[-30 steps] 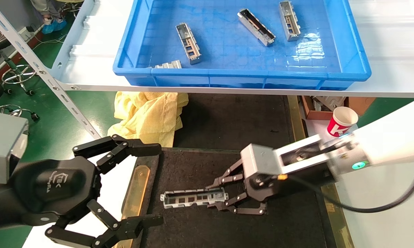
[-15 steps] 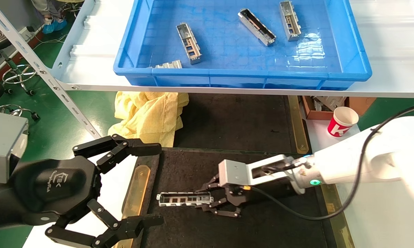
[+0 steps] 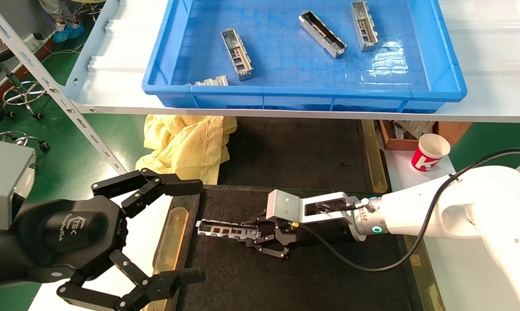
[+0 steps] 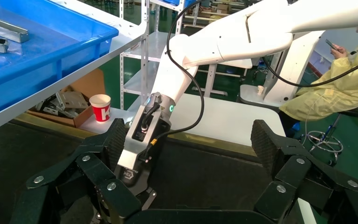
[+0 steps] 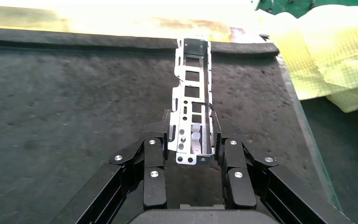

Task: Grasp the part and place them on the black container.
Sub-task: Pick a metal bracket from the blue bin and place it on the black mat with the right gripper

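Head view shows the right gripper (image 3: 260, 237) low over the black container (image 3: 329, 280), reaching leftward from the right side, its jaws closed on one end of a part (image 3: 227, 229). The part lies lengthwise left to right, its free end pointing toward the brass-coloured strip (image 3: 170, 242) on the container's left edge, with the open channel and its rectangular cutouts facing up. Whether it touches the rough black surface or sits just above it cannot be told.

From the right wrist view, the part (image 5: 193, 116) runs straight away from the gripper (image 5: 193, 154), held between the two black fingers (image 5: 154, 158) at its near end, while its far end sits close to the container's (image 5: 74, 116) rim. A yellow cloth (image 5: 326, 60) lies beyond that rim.

The left gripper (image 3: 190, 231) hangs at the near left, beside the container's left edge, jaws spread wide and holding nothing; the left wrist view shows its own fingers (image 4: 265, 144) apart, with the right arm beyond them.

On the far shelf (image 3: 113, 73), a blue plastic bin (image 3: 448, 56) holds more parts (image 3: 237, 54). A red and white paper cup (image 3: 430, 152) stands to the right of the container.
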Controlling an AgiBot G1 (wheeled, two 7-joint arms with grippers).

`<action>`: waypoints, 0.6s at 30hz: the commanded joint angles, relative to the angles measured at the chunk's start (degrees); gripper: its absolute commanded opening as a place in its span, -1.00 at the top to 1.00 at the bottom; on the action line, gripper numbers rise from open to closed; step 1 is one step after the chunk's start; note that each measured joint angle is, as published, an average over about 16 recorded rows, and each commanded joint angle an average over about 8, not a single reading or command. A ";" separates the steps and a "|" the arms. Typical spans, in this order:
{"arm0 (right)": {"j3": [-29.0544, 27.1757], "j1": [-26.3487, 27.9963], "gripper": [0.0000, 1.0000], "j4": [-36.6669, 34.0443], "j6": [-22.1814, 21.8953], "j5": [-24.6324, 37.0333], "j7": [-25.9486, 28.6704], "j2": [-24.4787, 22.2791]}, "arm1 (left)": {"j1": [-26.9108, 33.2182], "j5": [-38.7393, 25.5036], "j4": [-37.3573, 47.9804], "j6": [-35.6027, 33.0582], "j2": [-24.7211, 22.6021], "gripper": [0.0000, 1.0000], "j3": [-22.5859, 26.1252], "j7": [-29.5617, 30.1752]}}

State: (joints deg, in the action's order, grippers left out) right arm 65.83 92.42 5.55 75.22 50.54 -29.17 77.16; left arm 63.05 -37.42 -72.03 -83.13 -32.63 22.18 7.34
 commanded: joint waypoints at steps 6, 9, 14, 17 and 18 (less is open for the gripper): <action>0.02 -1.50 1.00 1.41 -5.94 -0.20 0.18 0.30 | 0.00 0.00 0.00 0.00 0.00 -1.00 0.00 0.00; -0.02 -2.20 1.00 2.69 -8.26 -0.47 0.30 0.33 | 0.00 0.00 0.00 0.00 0.00 -1.00 0.00 0.00; -0.09 -2.97 1.00 4.76 -9.40 -1.09 0.37 0.20 | 0.00 0.00 0.00 0.00 0.00 -1.00 0.00 0.00; -0.03 -3.17 1.00 5.51 -9.14 -1.37 0.33 0.14 | 0.00 0.00 0.00 0.00 0.00 -1.00 0.00 0.00; 0.00 -3.21 1.00 5.69 -9.02 -1.44 0.31 0.14 | 0.00 0.00 0.00 0.00 0.00 -1.00 0.01 0.00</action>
State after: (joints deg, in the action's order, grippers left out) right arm 65.90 89.28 11.05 66.22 49.19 -28.86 77.34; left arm 63.05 -37.41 -72.03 -83.13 -32.63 22.19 7.34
